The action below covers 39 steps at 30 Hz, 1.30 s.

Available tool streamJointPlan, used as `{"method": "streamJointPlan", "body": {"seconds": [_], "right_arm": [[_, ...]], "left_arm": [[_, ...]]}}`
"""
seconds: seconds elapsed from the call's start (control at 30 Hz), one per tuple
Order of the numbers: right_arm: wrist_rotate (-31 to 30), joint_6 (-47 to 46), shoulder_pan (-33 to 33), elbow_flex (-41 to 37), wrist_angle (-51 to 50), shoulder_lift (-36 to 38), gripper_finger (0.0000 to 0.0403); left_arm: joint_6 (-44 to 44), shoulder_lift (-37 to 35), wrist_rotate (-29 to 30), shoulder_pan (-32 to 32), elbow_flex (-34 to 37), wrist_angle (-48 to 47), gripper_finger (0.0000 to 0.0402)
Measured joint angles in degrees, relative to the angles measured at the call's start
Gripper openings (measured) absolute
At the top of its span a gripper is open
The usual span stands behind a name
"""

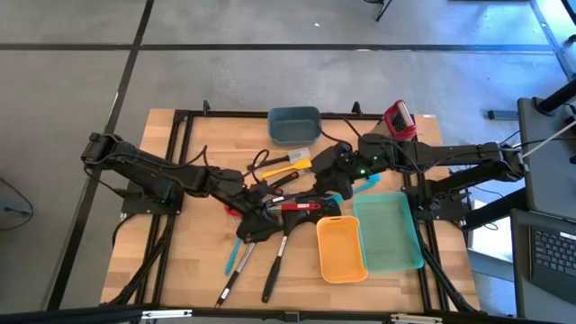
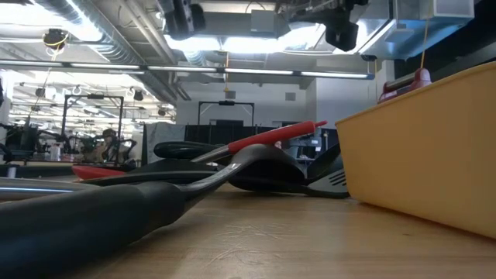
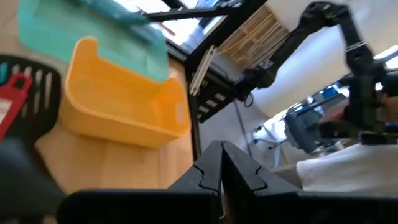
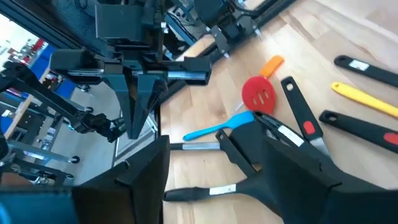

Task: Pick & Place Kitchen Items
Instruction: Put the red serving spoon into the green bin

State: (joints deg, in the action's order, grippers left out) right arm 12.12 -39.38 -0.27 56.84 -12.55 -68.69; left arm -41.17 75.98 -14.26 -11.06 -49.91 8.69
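Observation:
The kitchen items lie in a loose pile (image 1: 279,207) at the table's middle: black long-handled turners, one with a red handle (image 1: 301,206), a yellow-handled spatula (image 1: 292,166), a round red head on an orange handle (image 4: 258,93) and a blue-handled spatula (image 4: 211,130). My left gripper (image 3: 222,149) hovers shut over the pile's left side (image 1: 268,205), holding nothing. My right gripper (image 4: 196,155) hangs open above the pile's far right part (image 1: 322,174), nothing between its fingers. In the low view a black handle (image 2: 116,209) lies in the foreground.
An orange bin (image 1: 342,247) and a mint tray (image 1: 389,232) stand near-right of the pile. A dark teal bin (image 1: 294,124) is at the far edge, with a red object (image 1: 400,119) at the far right. Two long black handles (image 1: 274,270) point toward the near edge.

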Motion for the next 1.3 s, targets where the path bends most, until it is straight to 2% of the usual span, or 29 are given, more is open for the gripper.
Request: {"method": "streamJointPlan", "body": {"seconds": [0.4,0.87,1.1,1.3], "right_arm": [[-0.06,2.73,2.64,0.0,-5.04,-1.26,0.025],[0.11,2.8,5.38,0.02,-4.84,-11.51,0.025],[0.12,3.57,5.28,0.02,-4.74,-12.41,0.025],[0.09,5.8,5.25,0.02,-2.1,-12.41,0.025]], "left_arm": [[2.46,-0.01,3.08,-1.43,0.0,-7.87,0.0001],[2.97,-0.01,8.08,-2.59,0.0,-22.59,0.0001],[2.51,-0.04,18.45,-8.01,0.0,-27.8,0.0001],[0.59,-1.47,32.57,-14.09,0.02,-26.86,0.0001]]}}
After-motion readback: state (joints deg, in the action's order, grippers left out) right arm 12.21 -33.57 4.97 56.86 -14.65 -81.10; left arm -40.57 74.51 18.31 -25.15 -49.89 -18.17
